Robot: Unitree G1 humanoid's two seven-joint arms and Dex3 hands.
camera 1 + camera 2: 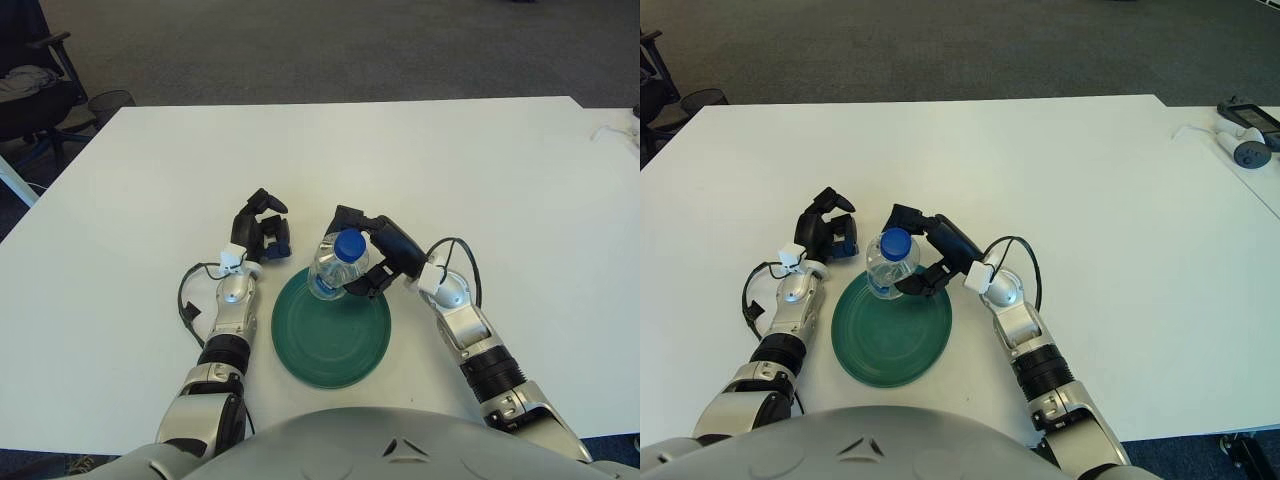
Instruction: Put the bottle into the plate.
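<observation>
**Bottle at the plate's far rim, in the right hand's grasp**

The right hand (372, 262) is wrapped around the clear plastic bottle with a blue cap (338, 266). The bottle stands near upright, cap up, its long axis close to vertical, base over the far rim of the round green plate (332, 345); contact cannot be confirmed. The plate's centre lies toward the robot. The left hand (261, 238), curled and holding nothing, shows beside the plate's left rim on the white desk (480, 170). The right eye view shows devices (1244, 135) at the desk's far right.
</observation>
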